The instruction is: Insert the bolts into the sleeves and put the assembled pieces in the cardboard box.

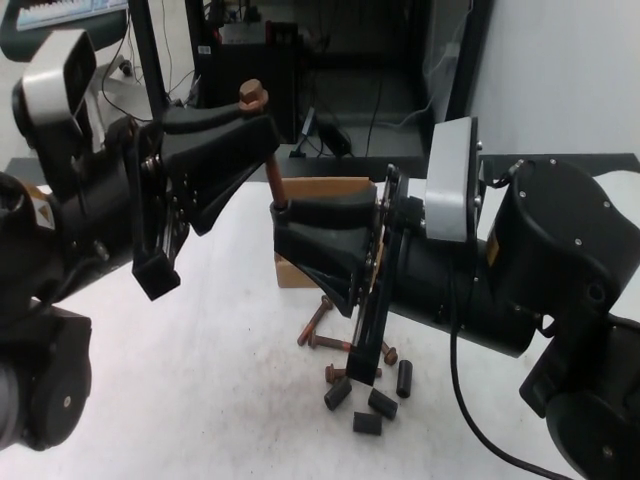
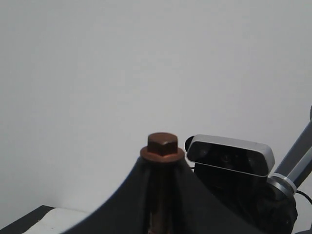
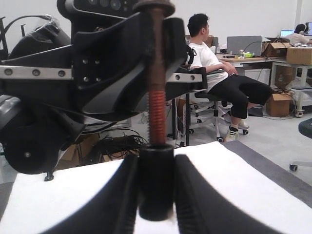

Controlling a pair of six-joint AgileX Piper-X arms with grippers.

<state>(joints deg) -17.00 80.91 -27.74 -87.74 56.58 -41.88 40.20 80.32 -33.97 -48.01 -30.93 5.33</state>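
High above the bench my left gripper (image 1: 262, 125) is shut on a copper-coloured bolt (image 1: 268, 160), head up; its hex head (image 2: 162, 146) pokes out between the fingers. The bolt's threaded shank (image 3: 157, 114) runs down into a black sleeve (image 3: 156, 183), and my right gripper (image 1: 285, 215) is shut on that sleeve just below. The cardboard box (image 1: 315, 190) stands behind the two grippers, mostly hidden by them. On the white tabletop (image 1: 200, 400) below lie several loose bolts (image 1: 315, 322) and several black sleeves (image 1: 368, 404).
Both arms crowd the middle of the high view, the left arm's black body (image 1: 70, 230) at the left edge and the right arm's (image 1: 540, 260) at the right. A dark table edge (image 1: 560, 160) and cabling lie beyond.
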